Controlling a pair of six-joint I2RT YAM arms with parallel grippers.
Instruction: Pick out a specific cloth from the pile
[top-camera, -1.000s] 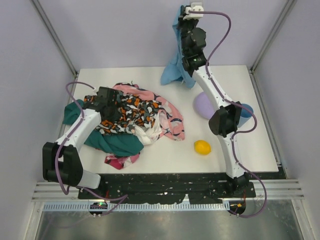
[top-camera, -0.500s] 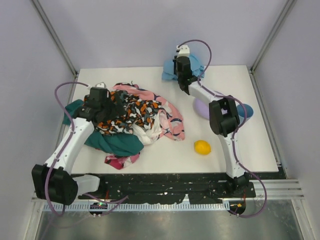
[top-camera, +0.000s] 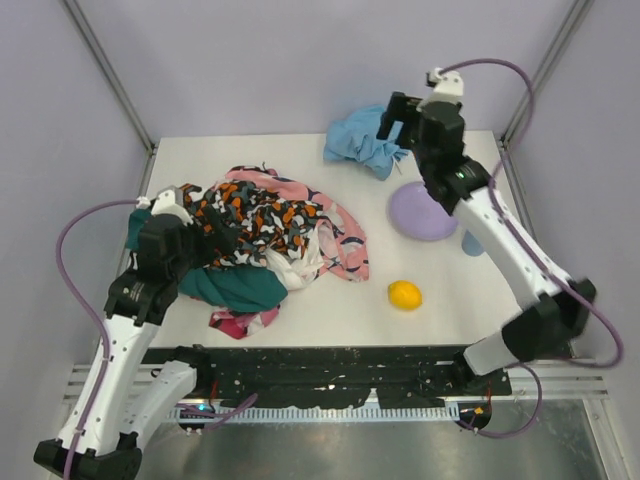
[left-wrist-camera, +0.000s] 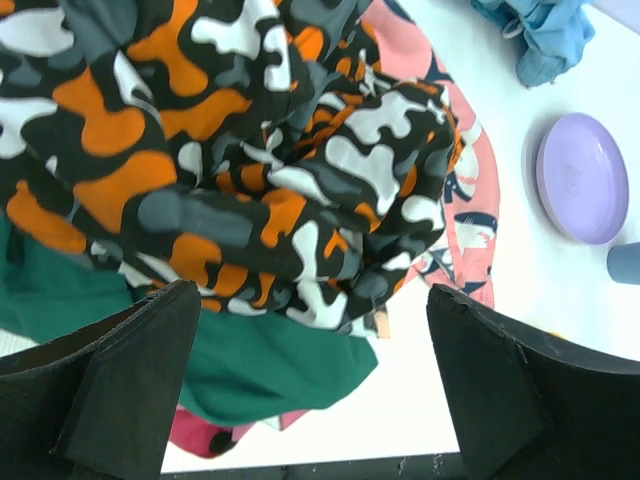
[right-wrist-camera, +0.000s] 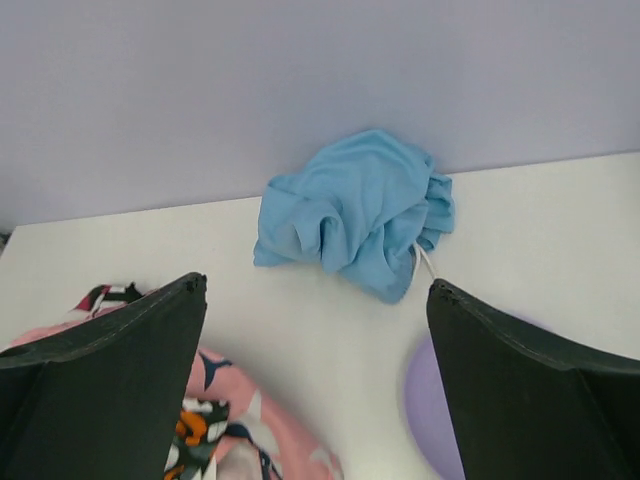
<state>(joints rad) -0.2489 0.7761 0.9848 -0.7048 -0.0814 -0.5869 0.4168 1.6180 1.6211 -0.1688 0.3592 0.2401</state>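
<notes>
The cloth (top-camera: 360, 145) lies bunched at the far edge of the table (top-camera: 450, 320), apart from the pile (top-camera: 270, 230), its long axis running left-right along that edge. The right gripper (right-wrist-camera: 318, 288) near it and the left gripper (left-wrist-camera: 312, 292) over the pile both gape wide, empty.

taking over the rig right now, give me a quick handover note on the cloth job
Left hand: open, empty, over the pile.
Right hand: open, empty, raised over the far side of the table, its camera looking down at the cloth.
The cloth: light blue, crumpled in a heap at the table's far edge, clear of the pile, just beyond the lilac plate.
Done: the cloth is out of the pile and lying on the table.
Left: probably nothing but bringing both arms back.
</notes>
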